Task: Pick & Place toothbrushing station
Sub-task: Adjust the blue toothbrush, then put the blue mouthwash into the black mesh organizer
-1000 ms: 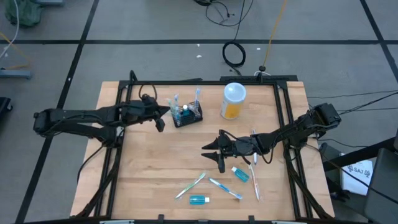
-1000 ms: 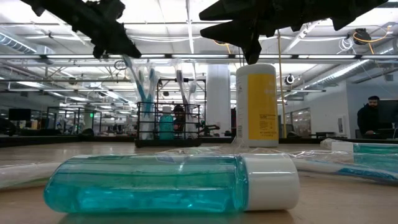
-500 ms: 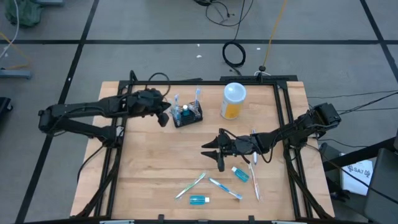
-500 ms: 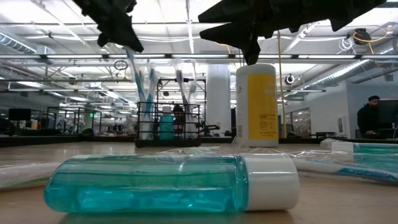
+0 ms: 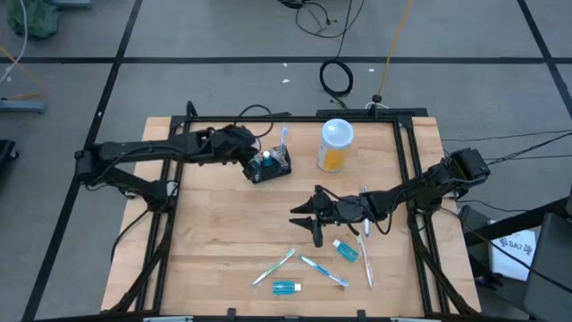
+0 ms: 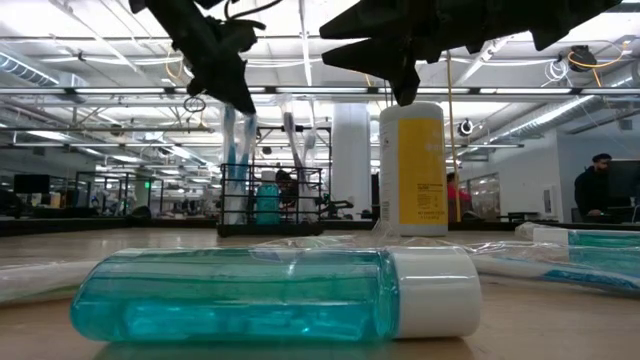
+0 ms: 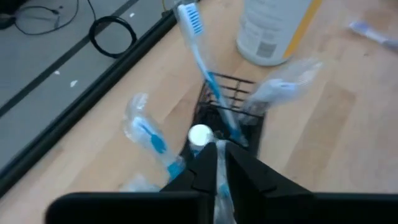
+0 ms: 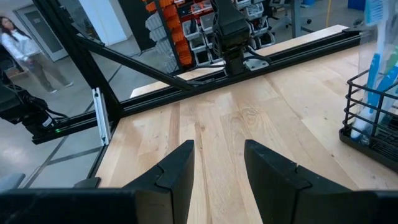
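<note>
The toothbrushing station is a small black wire rack [image 5: 271, 166] standing on the wooden table toward the back, just left of centre. It holds upright toothbrushes [image 7: 205, 68] and a small blue bottle with a white cap [image 7: 199, 134]. My left gripper [image 7: 219, 158] slants down over the rack's left end, above the brush heads in the low view [image 6: 243, 100]. Its fingers stand only a narrow slit apart, with nothing plainly between them. My right gripper [image 5: 304, 219] hovers open and level over the middle of the table, holding nothing [image 8: 217, 168].
A tall white-lidded container with a yellow label stands just right of the rack. Loose wrapped toothbrushes [image 5: 273, 266] [image 5: 323, 271] [image 5: 366, 259] and two small blue bottles [image 5: 286, 287] [image 5: 346, 250] lie near the front edge. A black frame borders the table.
My left gripper has travelled toward the table's right, from beside the rack's left side to over its left end. It has sunk slightly and tipped to a flatter slant. The rack has not moved, but its left toothbrushes now stand more upright.
</note>
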`<state>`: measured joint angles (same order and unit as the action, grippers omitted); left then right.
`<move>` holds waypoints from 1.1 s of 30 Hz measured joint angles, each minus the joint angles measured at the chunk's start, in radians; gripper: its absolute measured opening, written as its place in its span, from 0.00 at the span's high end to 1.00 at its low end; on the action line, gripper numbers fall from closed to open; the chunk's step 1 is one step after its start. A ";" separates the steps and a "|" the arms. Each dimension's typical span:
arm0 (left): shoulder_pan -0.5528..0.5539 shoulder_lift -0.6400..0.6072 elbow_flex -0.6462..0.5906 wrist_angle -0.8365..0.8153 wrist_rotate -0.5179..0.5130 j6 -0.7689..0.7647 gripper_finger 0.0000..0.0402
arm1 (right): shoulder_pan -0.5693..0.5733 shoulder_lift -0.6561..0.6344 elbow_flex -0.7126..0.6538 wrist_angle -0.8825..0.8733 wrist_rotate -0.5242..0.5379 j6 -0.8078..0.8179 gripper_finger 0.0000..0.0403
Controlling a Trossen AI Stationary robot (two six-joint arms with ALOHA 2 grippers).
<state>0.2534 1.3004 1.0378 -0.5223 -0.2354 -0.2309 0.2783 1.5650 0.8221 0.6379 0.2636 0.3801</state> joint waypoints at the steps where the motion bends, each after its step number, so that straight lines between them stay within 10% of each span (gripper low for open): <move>1: 0.004 0.007 0.000 -0.001 -0.002 0.012 0.88 | 0.000 0.000 0.000 -0.002 0.000 0.000 0.67; 22: -0.153 -0.247 0.000 -0.023 -0.031 0.050 0.65 | -0.002 0.000 0.000 -0.082 -0.003 0.001 0.67; 33: -0.346 -0.270 -0.003 -0.224 -0.009 0.006 0.65 | 0.005 -0.095 0.001 -0.477 0.006 0.226 0.67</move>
<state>-0.0925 1.0300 1.0347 -0.7461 -0.2447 -0.2251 0.2838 1.4701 0.8234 0.1610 0.2700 0.6061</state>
